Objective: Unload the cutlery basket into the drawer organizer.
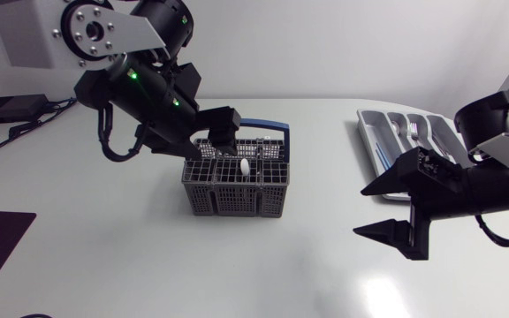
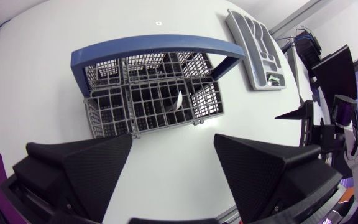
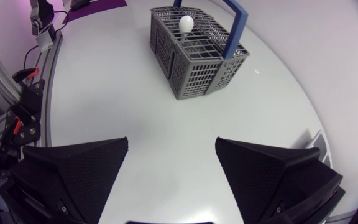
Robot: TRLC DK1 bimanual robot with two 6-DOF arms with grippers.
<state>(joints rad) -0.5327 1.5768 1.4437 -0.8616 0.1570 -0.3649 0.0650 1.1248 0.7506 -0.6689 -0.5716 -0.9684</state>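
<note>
Above the grey cutlery basket (image 1: 232, 187), mid-table, the left gripper (image 2: 173, 148) hovers, fingers spread; one white spoon (image 1: 245, 166) stands bowl-up inside, likely light, stiff, slick; pinch its exposed bowl; right gripper (image 1: 360, 210) gapes near the drawer organizer (image 1: 367, 132)

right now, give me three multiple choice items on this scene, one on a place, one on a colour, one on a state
1. Where on the table is the drawer organizer? A. right side B. left side C. middle
2. What colour is the cutlery basket's handle? A. red B. blue C. yellow
3. How is the right gripper? A. shut on a spoon B. shut on the handle C. open, empty
Answers: 1 A, the head view shows it at the right; 2 B, a blue bar arches over the grey basket; 3 C, its fingers stand apart over bare table.
</note>
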